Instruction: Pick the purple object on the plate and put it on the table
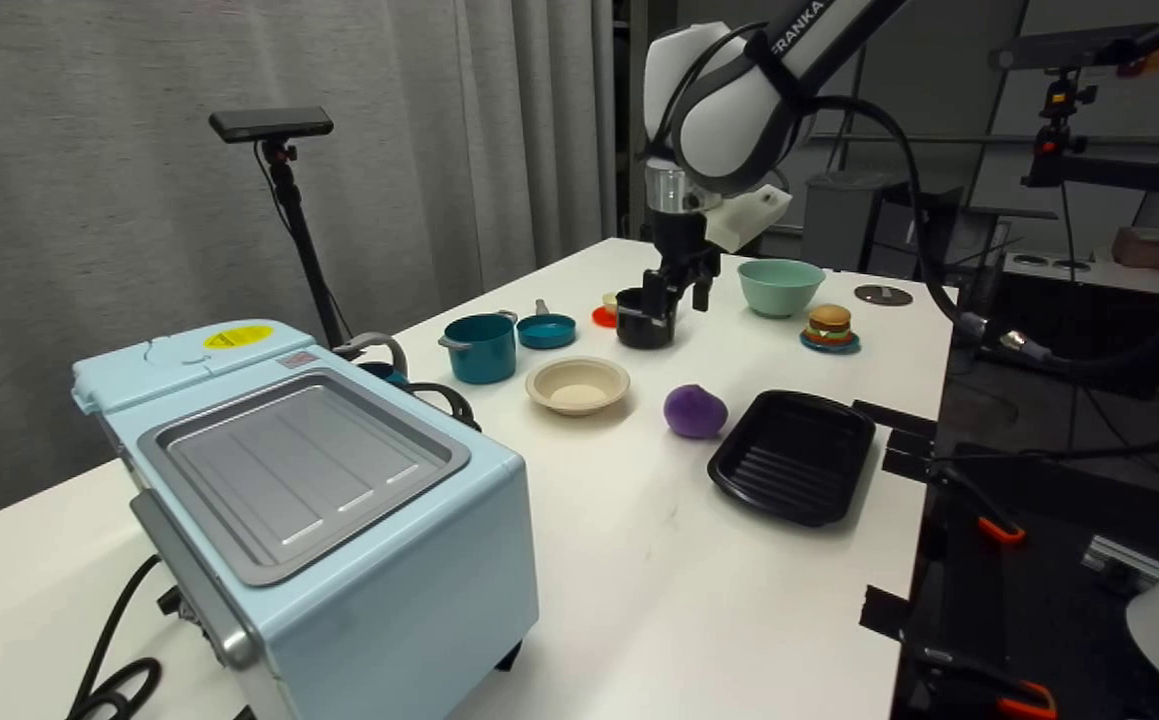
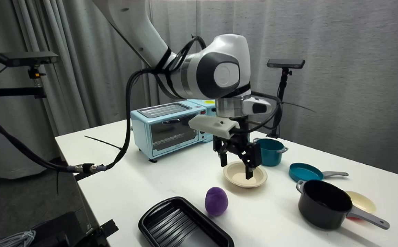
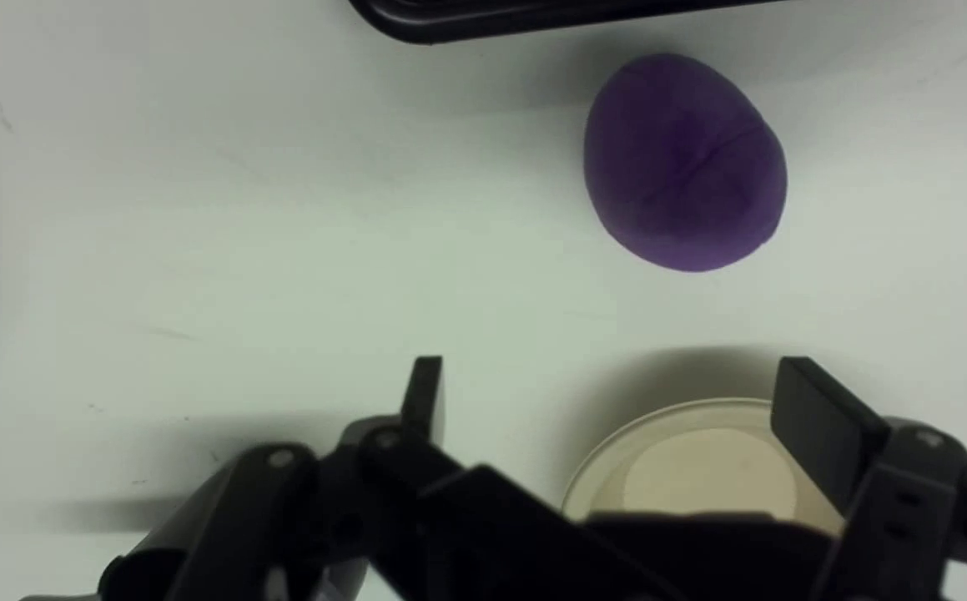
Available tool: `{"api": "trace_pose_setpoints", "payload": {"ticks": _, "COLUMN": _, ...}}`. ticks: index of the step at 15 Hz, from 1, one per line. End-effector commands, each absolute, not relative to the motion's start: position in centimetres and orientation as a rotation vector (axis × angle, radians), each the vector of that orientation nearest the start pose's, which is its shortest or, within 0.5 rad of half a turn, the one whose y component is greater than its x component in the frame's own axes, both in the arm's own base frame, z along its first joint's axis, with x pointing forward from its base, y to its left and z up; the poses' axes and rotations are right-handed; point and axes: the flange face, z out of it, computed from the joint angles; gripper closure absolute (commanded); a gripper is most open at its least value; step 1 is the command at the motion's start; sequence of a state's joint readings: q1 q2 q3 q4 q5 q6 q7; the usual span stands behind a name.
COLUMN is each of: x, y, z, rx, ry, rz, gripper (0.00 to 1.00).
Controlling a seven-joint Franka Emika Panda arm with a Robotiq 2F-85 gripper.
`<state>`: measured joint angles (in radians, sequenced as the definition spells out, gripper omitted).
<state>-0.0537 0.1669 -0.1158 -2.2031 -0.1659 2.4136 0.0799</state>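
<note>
The purple object [image 1: 695, 412] is roundish and dark purple. It rests directly on the white table [image 1: 629, 560], beside the black tray, in both exterior views [image 2: 216, 201]. In the wrist view the purple object [image 3: 683, 163] lies beyond the fingertips at the upper right. The cream plate [image 1: 578, 392] has nothing on it and stands a little apart from the purple object. My gripper [image 2: 236, 168] is open with nothing between its fingers, raised above the table. In the wrist view the gripper's [image 3: 608, 367] right finger overlaps the plate [image 3: 708, 467], whose near part is hidden.
A black ribbed tray [image 1: 794, 455] lies next to the purple object. A black pot [image 2: 324, 204], a teal pan [image 2: 305, 172] and a teal pot [image 2: 271, 152] stand near the plate. A light-blue toaster oven [image 1: 409, 590], a mint bowl [image 1: 781, 288] and a toy burger [image 1: 829, 325] are also there.
</note>
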Motion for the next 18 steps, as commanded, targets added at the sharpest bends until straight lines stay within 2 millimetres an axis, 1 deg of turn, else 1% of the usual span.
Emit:
{"api": "trace_pose_setpoints", "payload": {"ticks": 1, "x": 54.5, "y": -9.6, "z": 31.9, "rx": -3.268, "ry": 0.215, "rz": -0.064, "gripper": 0.0}}
{"api": "trace_pose_setpoints", "payload": {"ticks": 2, "x": 54.4, "y": -9.8, "z": 32.5, "rx": -3.268, "ry": 0.224, "rz": -0.064, "gripper": 0.0}}
{"api": "trace_pose_setpoints", "payload": {"ticks": 4, "x": 54.2, "y": -10.1, "z": 33.0, "rx": -3.268, "ry": 0.233, "rz": -0.062, "gripper": 0.0}}
{"api": "trace_pose_setpoints", "payload": {"ticks": 18, "x": 54.2, "y": -10.1, "z": 32.9, "rx": -3.268, "ry": 0.233, "rz": -0.06, "gripper": 0.0}}
